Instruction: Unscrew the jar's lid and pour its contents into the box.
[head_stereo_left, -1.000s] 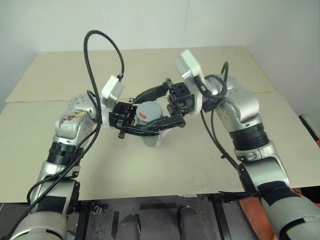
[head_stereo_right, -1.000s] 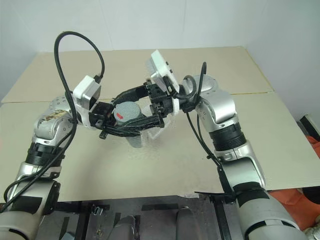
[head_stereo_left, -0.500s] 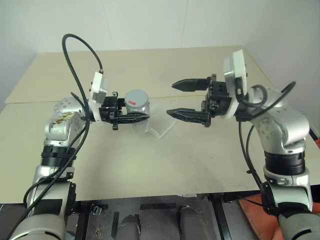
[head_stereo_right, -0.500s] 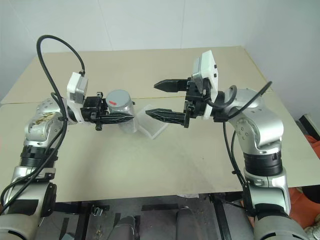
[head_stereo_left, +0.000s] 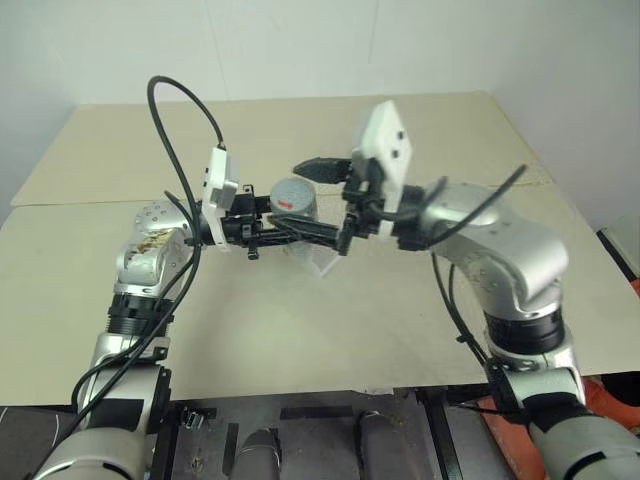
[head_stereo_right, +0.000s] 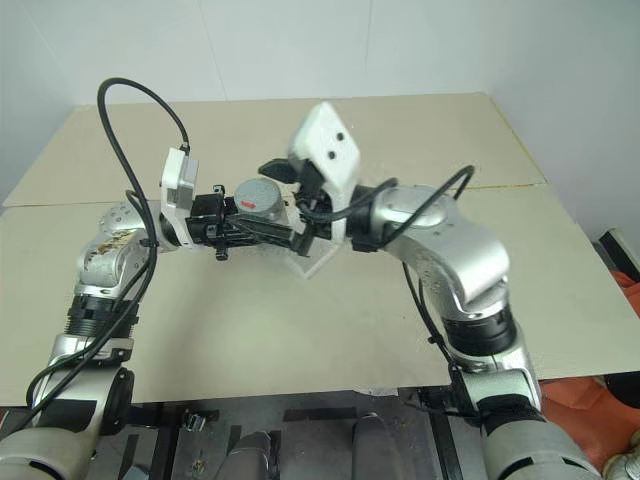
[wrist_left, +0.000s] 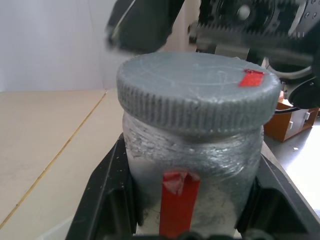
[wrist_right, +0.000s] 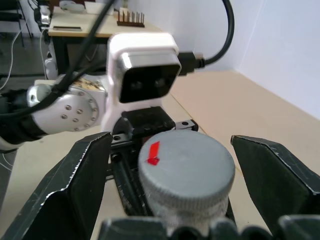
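My left gripper (head_stereo_left: 288, 224) is shut on the jar (wrist_left: 180, 197), a clear jar with a red stripe, held upright above the table. The grey lid (head_stereo_left: 292, 193) with its small red mark sits on top of the jar. My right gripper (wrist_right: 170, 146) is open and straddles the lid, with one finger (wrist_right: 75, 175) on each side and a gap to the lid on both. The box (head_stereo_left: 322, 263), a clear tub, rests on the table just below and to the right of the jar. The contents are hidden behind the jar's cloudy wall.
The beige table (head_stereo_left: 400, 330) lies bare around the box. A seam crosses its full width (head_stereo_left: 70, 203). Black cables (head_stereo_left: 175, 110) loop up from both wrists above the arms.
Half a second ago the right gripper stood off to the right, open and clear of the jar. It has swung back left around the lid. The left gripper moved the jar slightly right.
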